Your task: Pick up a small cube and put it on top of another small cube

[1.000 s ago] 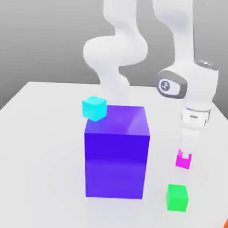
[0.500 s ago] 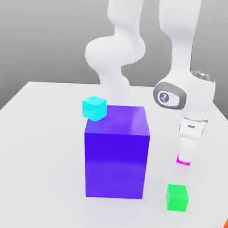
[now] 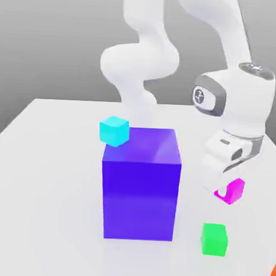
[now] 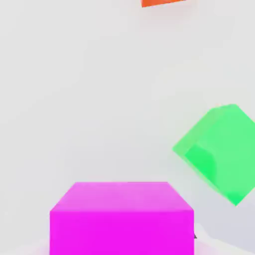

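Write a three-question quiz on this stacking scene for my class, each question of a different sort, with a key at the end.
1. True or false: the gripper is shut on the magenta cube.
2. Which small cube lies nearest the magenta cube on the table? A) green cube B) cyan cube C) a yellow cube
3. Fill in: in the exterior view, the cyan cube sits on the upper left corner of the big ____ block.

Key
1. True; the cube sits tilted at the fingertips.
2. A; the green cube lies just in front of it in the exterior view.
3. Blue-purple.
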`<control>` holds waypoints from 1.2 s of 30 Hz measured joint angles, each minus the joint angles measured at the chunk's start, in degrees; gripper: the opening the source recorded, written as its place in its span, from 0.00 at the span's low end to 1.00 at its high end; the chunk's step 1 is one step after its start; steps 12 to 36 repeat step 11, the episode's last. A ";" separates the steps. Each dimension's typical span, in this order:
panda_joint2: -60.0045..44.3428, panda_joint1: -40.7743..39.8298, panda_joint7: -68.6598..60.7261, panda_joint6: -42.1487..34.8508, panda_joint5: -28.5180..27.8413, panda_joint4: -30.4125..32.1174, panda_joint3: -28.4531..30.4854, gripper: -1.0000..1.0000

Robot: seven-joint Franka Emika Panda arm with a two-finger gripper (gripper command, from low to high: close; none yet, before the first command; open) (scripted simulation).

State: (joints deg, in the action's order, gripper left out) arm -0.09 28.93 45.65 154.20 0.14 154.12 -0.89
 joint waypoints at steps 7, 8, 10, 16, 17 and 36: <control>-9.40 -3.25 5.19 5.15 -0.16 -4.27 1.08 0.00; -11.08 -3.27 5.18 6.73 -0.12 -4.37 1.04 1.00; -11.08 -3.27 5.18 6.73 -0.12 -4.37 1.04 1.00; -11.08 -3.27 5.18 6.73 -0.12 -4.37 1.04 1.00; -11.08 -3.27 5.18 6.73 -0.12 -4.37 1.04 1.00; -11.08 -3.27 5.18 6.73 -0.12 -4.37 1.04 1.00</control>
